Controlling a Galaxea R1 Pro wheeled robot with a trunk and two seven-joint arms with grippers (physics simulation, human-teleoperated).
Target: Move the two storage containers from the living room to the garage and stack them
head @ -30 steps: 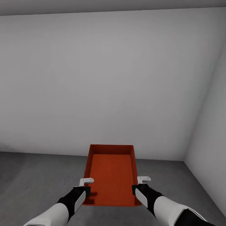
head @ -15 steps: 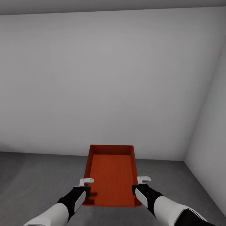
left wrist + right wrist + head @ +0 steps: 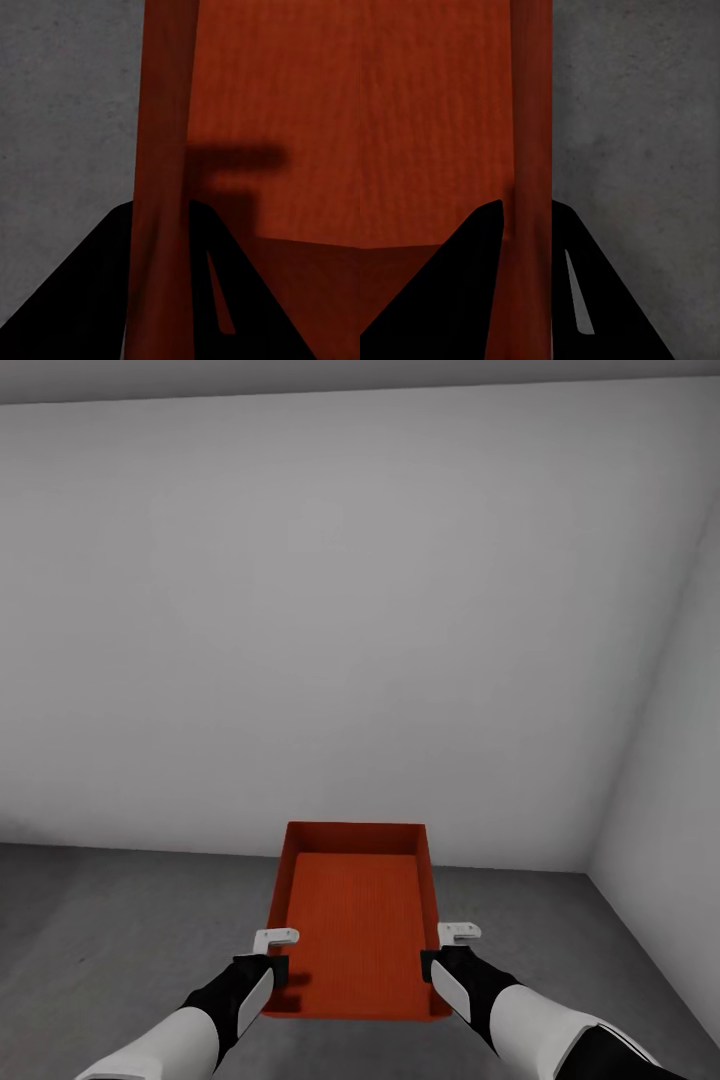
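One orange-red storage container (image 3: 355,915), open-topped and empty, sits low in the head view over the dark grey garage floor (image 3: 110,920), lengthwise away from me. My left gripper (image 3: 272,968) is shut on its left side wall near the near corner, and that wall (image 3: 161,150) runs between the black fingers (image 3: 97,292). On the opposite side my right gripper (image 3: 432,964) is shut on the right wall (image 3: 532,112), with one finger (image 3: 592,300) outside it. I cannot tell whether the container touches the floor.
A pale grey wall (image 3: 330,620) stands close behind the container's far end. A second grey wall (image 3: 680,780) closes the right side, forming a corner. Rough grey floor spreads out to the left and to the right (image 3: 540,920) of the container.
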